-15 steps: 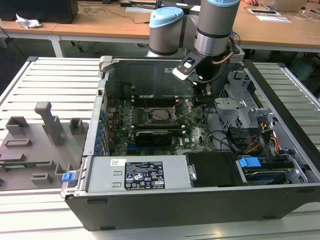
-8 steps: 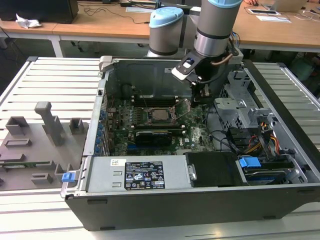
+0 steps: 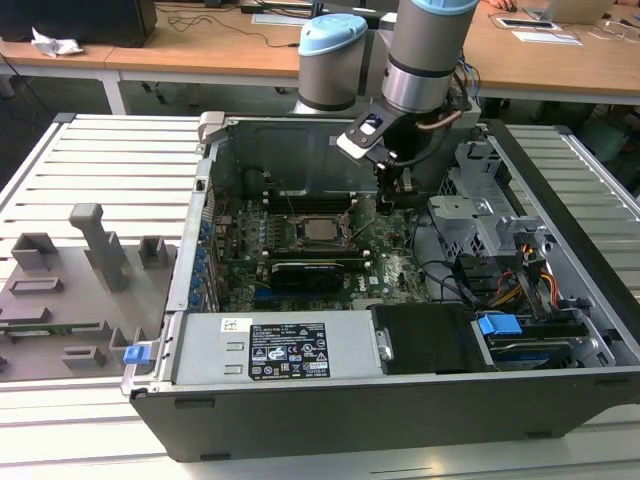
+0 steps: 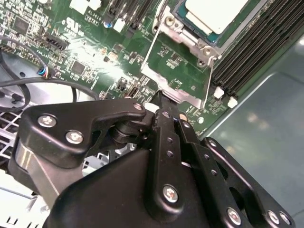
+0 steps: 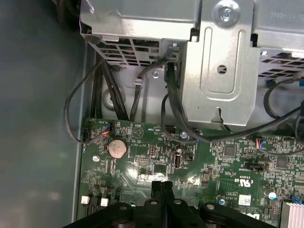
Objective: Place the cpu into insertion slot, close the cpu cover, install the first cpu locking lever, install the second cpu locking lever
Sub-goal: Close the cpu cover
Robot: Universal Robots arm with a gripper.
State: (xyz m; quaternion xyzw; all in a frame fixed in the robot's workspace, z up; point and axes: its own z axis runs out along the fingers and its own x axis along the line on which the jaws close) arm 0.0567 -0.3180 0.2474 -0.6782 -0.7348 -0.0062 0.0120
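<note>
The cpu (image 3: pixel 320 230) lies with its pale metal face (image 4: pixel 216 16) up in the insertion slot (image 4: pixel 190 40) on the green board. The cpu cover (image 4: pixel 176 91), a thin silver frame with a large window, is swung open away from the slot toward my gripper; green board shows through its window. My gripper (image 4: pixel 160 97) has its black fingers pressed together, and their tips are at the cover's free edge. I cannot tell whether they pinch it. In the exterior view the gripper (image 3: pixel 388 205) hangs just to the right of the slot. The first wrist view shows the shut fingertips (image 5: pixel 161 186) over the board.
Long black memory slots (image 4: pixel 247 52) run beside the socket. A metal drive cage (image 5: pixel 223 61), black cables (image 5: pixel 171 109) and a coin battery (image 5: pixel 117 148) lie beyond the gripper. The power supply (image 3: pixel 290 350) fills the case's front. A grey fixture plate (image 3: pixel 80 270) sits outside, at the exterior view's left.
</note>
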